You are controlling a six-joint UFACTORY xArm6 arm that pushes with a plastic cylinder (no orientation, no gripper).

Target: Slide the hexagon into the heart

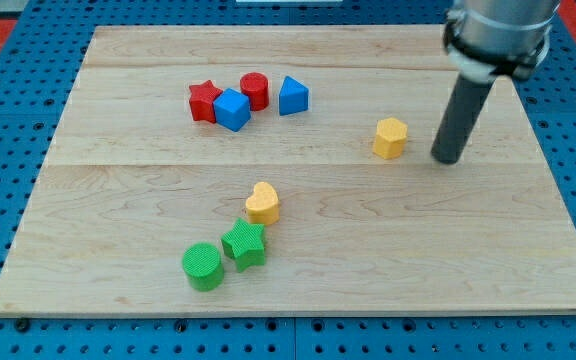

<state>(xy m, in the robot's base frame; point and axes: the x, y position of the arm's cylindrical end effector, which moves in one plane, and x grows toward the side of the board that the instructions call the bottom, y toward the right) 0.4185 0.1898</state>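
Note:
A yellow hexagon block (390, 138) lies right of the board's centre. A yellow heart block (262, 203) lies lower down and to the left, near the board's middle. My tip (447, 160) rests on the board just to the right of the hexagon, a short gap apart from it. The dark rod rises from the tip towards the view's top right.
A green star (244, 244) touches the heart's lower edge, with a green cylinder (203, 266) at its lower left. At the upper left sit a red star (205, 101), a blue cube (232, 109), a red cylinder (255, 90) and a blue triangular block (292, 96). The wooden board (118, 200) lies on a blue pegboard.

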